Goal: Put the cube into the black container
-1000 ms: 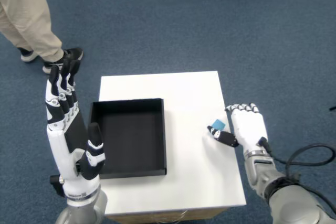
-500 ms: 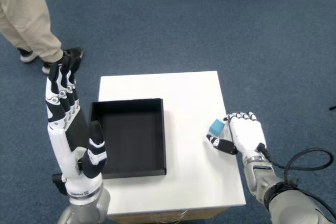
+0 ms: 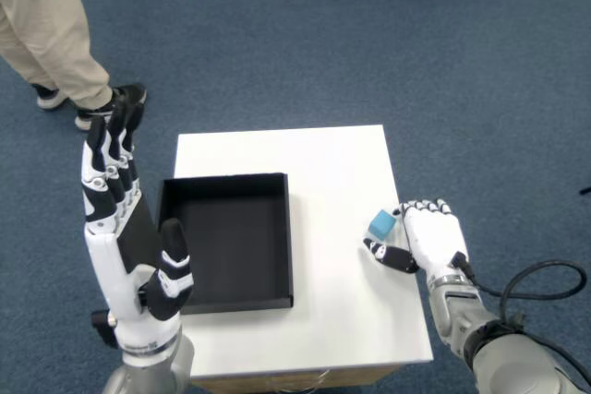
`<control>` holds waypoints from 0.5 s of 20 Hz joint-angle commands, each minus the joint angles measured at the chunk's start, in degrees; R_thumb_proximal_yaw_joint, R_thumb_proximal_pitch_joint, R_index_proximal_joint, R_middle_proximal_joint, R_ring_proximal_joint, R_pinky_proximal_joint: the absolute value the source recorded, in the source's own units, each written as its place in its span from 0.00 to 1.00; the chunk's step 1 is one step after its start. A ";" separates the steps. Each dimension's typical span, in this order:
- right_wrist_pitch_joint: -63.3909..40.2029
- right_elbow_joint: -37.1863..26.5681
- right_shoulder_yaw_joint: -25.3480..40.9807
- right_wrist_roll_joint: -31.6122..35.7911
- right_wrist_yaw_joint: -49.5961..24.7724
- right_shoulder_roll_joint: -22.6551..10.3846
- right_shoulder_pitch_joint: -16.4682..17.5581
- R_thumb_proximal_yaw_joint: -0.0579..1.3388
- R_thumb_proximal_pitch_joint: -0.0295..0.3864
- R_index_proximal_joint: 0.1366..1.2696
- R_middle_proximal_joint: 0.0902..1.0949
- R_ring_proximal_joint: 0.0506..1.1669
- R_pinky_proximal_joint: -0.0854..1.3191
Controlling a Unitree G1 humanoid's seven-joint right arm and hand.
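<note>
Here the white-and-black right hand (image 3: pixel 427 237) rests at the right edge of the square white table (image 3: pixel 314 159), its fingers and thumb open beside the small light-blue cube (image 3: pixel 381 223), well apart from the shallow black rectangular container (image 3: pixel 230 241) on the left.

Small light-blue cube (image 3: pixel 381 224) lay near bench's right edge. Black container (image 3: pixel 230 241), shallow, square, open-topped and empty, sat flat at left edge.
</note>
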 commanded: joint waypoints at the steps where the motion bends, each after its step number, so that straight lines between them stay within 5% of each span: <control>1: 0.62 1.18 -1.14 0.76 -0.40 -0.99 -2.33 0.37 0.02 0.31 0.18 0.15 0.10; 10: 0.77 1.33 -1.10 0.67 -0.20 -1.08 -2.69 0.37 0.02 0.31 0.18 0.15 0.10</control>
